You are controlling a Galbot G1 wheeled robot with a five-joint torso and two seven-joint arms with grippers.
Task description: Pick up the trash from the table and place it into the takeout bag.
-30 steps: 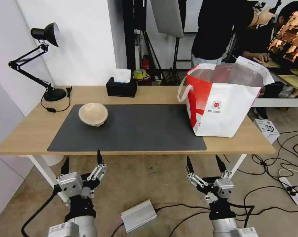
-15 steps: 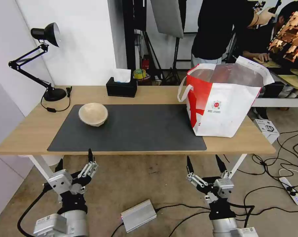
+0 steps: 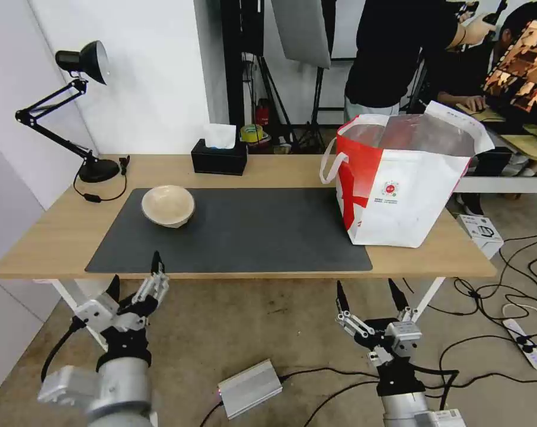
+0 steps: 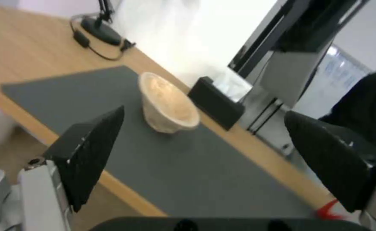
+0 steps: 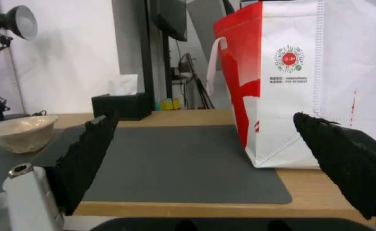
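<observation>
Nearest, the left gripper [image 3: 133, 279] hovers in front of the worktop [image 3: 55, 231] edge, above table height, jaws spread; the right gripper [image 3: 369, 299] likewise, jaws spread. Farther in, one beige paper bowl [image 3: 168, 205] sits on the grey mat [image 3: 251, 237], well apart from the one takeout bag [image 3: 399, 184] standing at the right. Lowering carelessly, the left gripper might clip the worktop edge, and the light bowl could skid or crumple when squeezed

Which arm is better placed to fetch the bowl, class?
Probably the left. The bowl sits on the mat's left end, and the open left gripper is in front of the table edge almost in line with it. The open right gripper is parked nearer the bag.
</observation>
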